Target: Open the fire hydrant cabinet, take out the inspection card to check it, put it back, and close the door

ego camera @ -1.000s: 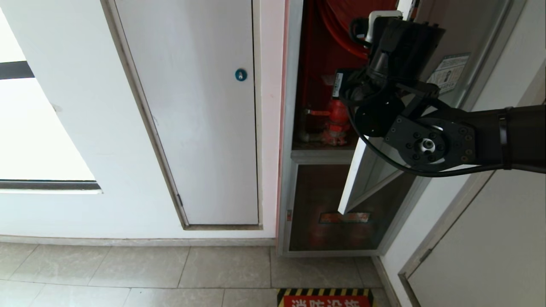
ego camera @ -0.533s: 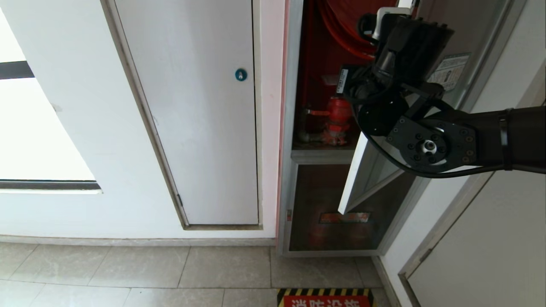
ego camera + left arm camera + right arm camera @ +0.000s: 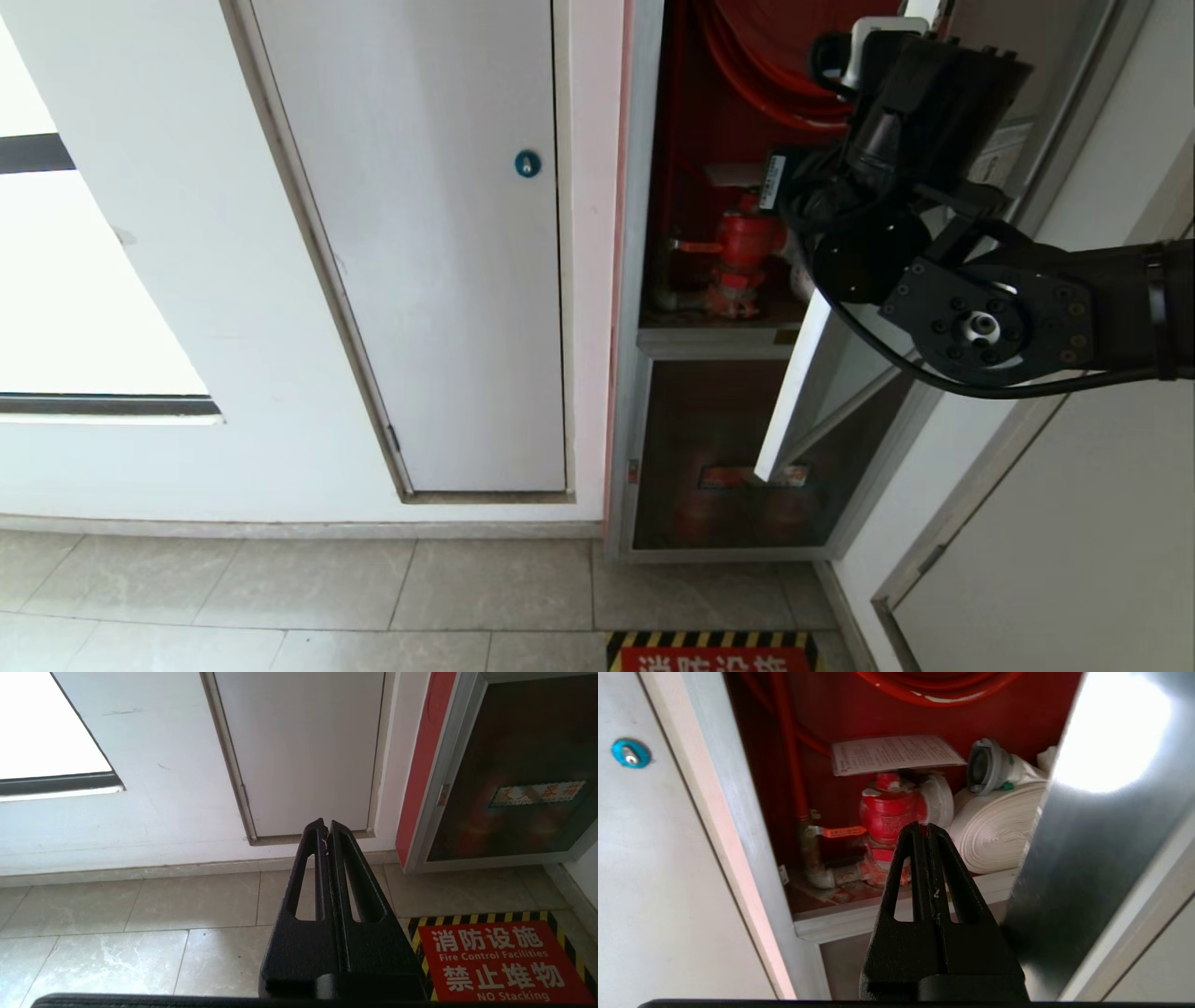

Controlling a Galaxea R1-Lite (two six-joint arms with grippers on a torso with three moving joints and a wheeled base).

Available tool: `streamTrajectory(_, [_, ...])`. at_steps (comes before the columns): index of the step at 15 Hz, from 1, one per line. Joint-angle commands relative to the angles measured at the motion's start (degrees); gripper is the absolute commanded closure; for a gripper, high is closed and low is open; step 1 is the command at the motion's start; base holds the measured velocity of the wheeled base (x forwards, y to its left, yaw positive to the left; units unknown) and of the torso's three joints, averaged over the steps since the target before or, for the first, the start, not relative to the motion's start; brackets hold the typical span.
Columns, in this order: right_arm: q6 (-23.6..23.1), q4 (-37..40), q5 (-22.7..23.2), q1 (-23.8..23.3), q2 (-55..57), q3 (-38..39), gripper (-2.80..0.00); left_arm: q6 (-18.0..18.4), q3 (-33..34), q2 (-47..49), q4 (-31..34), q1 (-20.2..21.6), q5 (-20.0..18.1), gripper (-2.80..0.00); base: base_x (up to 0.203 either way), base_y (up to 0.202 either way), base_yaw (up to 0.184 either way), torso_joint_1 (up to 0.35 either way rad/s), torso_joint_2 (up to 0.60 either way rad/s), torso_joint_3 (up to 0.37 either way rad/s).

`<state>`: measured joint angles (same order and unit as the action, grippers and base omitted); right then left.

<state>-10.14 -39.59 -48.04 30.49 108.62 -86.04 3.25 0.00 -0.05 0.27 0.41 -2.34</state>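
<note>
Item: the door (image 3: 822, 373). Over the last second its free edge has swung further to the right in the head view, and more of the red interior of the fire hydrant cabinet (image 3: 644, 280) is now uncovered. You may take the opening step as nearly or fully done; the card comes next.

Item: right gripper (image 3: 927, 833). Your right arm has shifted rightward with the door and now sits in front of the cabinet mouth, just beside the door's inner face. Its fingers are pressed together and carry nothing. You will have to part them before any pick.

Item: the inspection card (image 3: 896, 753). It rests inside the cabinet, lying roughly flat above the red valve (image 3: 889, 812), in front of the red back wall. From the right wrist view it sits beyond and above the gripper tips, apart from them, with the valve between. The rolled white hose (image 3: 999, 826) lies beside the valve, toward the door.

Item: left gripper (image 3: 327, 830). Parked low, pointed at the floor tiles (image 3: 140, 933) before the white door (image 3: 299, 751); fingers closed together, empty.
</note>
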Motion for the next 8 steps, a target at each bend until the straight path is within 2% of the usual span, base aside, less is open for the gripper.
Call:
streamTrajectory(1, [-0.1, -0.5, -0.2, -0.4, -2.0, 1.5, 0.0, 0.1, 0.0, 0.0, 0.0, 0.0, 0.0, 0.0, 0.0, 0.0, 0.0, 0.0, 0.0, 0.0])
streamTrajectory(8, [-0.1, -3.8, -0.4, -0.8, -7.5, 9.6, 0.0, 0.0, 0.0, 0.0, 0.0, 0.0, 0.0, 0.0, 0.0, 0.0, 0.0, 0.0, 0.0, 0.0])
